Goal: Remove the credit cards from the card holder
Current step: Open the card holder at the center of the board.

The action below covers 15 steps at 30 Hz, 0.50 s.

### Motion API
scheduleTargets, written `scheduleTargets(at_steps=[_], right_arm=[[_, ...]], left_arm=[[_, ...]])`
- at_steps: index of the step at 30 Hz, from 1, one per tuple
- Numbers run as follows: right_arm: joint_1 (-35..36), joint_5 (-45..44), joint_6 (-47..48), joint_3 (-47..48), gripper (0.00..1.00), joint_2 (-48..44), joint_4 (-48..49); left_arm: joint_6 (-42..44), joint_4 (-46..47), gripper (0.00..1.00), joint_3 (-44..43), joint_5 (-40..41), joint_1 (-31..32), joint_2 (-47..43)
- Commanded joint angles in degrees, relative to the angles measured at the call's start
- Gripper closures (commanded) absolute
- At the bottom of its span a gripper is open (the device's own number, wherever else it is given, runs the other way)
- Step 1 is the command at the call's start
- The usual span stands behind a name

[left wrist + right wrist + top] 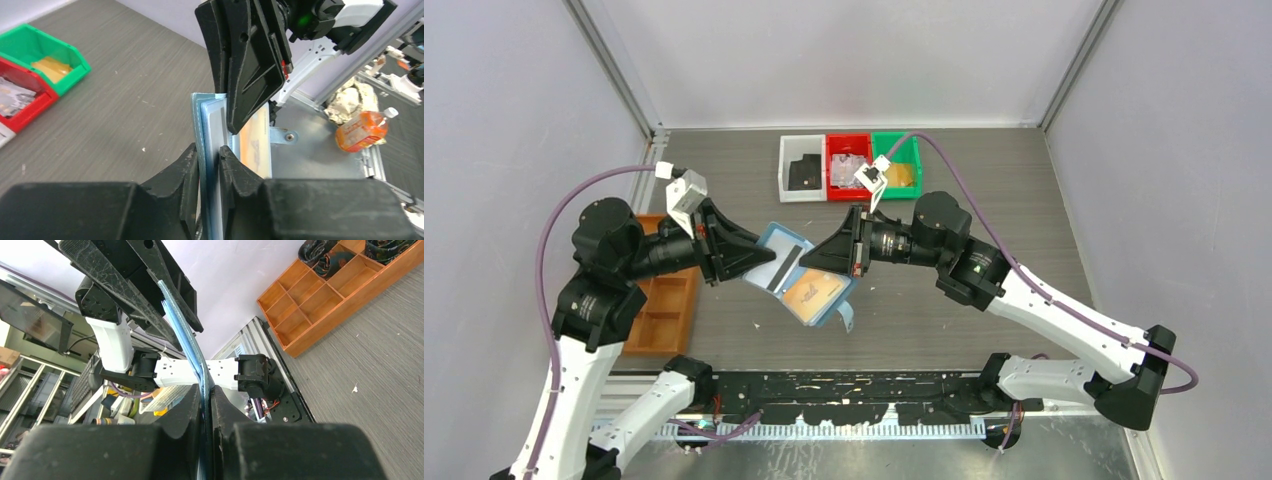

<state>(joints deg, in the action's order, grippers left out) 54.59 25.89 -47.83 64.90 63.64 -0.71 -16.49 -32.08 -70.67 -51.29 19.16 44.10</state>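
Inspector: Grey wood-grain worktop [1024, 200], pale walls on three sides. You have the card holder [209, 125] off the surface, spread open in the air between both arms. Your left claw [210, 157] is pinched narrow on one edge of it, and your right claw [205, 392] is pinched narrow on the opposite edge.

Operator: Cards?

Inspector: Two show in its slots: a gold card [816, 290] and a card with a dark stripe [782, 268]. Whether more sit behind them, I cannot tell.

Operator: How will they handle?

Inspector: My judgement is light, thin, stiff, slick plastic. The holder is soft — it bows between your claws in the right wrist view. Take a card by its exposed edge, pads flat on both faces, and draw along the slot. Hold your other claw close to that slot, or the holder will likely fold and follow.
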Motion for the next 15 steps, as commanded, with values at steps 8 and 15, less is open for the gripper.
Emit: scheduleTargets(at_steps=[8,15], right_arm=[[0.0,4.2,3.7,0.9,0.99,-0.7,8.5],[-0.5,5.9,4.2,-1.0,0.93,-0.1,9.4]], left_arm=[[-1.6,-5.4,0.74,-0.6,-12.0,0.1,3.4],[-5.2,-3.7,1.00,-0.9,-14.8,0.1,4.7]])
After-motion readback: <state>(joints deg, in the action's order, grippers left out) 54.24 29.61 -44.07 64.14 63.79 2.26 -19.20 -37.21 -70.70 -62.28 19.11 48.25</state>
